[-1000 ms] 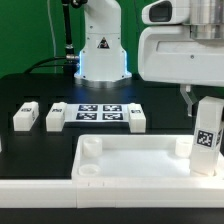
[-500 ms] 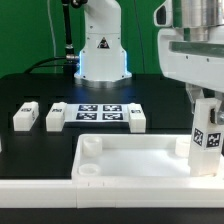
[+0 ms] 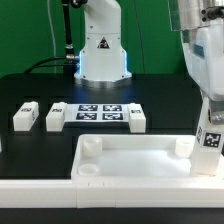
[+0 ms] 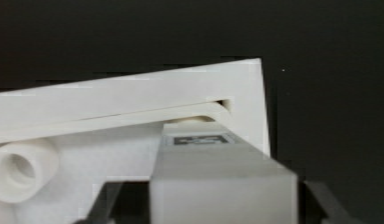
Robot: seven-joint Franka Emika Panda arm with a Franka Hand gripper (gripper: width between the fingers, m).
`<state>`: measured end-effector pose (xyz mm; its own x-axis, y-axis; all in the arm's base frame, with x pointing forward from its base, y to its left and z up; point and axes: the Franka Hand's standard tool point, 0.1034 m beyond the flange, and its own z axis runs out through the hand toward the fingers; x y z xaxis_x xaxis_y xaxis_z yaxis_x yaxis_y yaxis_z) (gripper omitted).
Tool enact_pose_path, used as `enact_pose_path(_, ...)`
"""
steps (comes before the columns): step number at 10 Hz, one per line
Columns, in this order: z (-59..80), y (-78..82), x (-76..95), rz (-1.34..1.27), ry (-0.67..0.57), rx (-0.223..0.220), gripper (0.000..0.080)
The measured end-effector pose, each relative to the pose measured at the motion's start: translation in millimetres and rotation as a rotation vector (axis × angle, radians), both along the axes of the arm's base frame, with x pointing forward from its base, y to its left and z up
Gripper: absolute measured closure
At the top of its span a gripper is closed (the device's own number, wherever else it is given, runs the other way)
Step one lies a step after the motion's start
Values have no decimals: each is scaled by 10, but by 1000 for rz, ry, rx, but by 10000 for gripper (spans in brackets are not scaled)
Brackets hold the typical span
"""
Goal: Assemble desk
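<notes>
The desk top (image 3: 130, 141), a white tray with a raised rim, lies at the front of the table. My gripper (image 3: 208, 112) is at the exterior view's right, shut on a white leg (image 3: 210, 140) that stands upright with its tag facing the camera. The leg stands at the top's near right corner, next to a round corner socket (image 3: 181, 146). In the wrist view the leg (image 4: 215, 175) fills the gap between the dark fingers (image 4: 114, 205), and its far end sits by the corner socket (image 4: 198, 125). I cannot tell whether they touch.
Three more white legs (image 3: 25, 116) (image 3: 56, 118) (image 3: 137, 119) lie on the black table behind the top. The marker board (image 3: 97, 112) lies between them. The robot base (image 3: 100, 55) stands at the back. Two more sockets (image 3: 90, 146) (image 3: 88, 170) show at the top's left end.
The gripper has turned in place, turning the leg with it. The grip on the leg is unchanged.
</notes>
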<state>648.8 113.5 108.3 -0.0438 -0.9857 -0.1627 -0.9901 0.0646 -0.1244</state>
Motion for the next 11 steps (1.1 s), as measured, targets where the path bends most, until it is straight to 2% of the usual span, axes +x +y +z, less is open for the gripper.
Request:
enact_pose_path(1, -6, 26, -22, 167, -10, -27, 326)
enact_pose_path(2, -8, 52, -29, 344, -34, -58, 194)
enact_pose_path(3, -4, 74, -35, 459, -52, -73, 194)
enact_pose_path(4, 7, 138, -57, 484, -54, -81, 159)
enact_pose_path(7, -6, 88, -50, 713, -87, -111, 151)
enact_pose_path(8, 2, -23, -57, 938, -92, -143, 151)
enact_pose_path(9, 18, -104, -36, 1031, -97, -160, 151)
enact_pose_path(11, 3, -156, -34, 1273, -109, -207, 151)
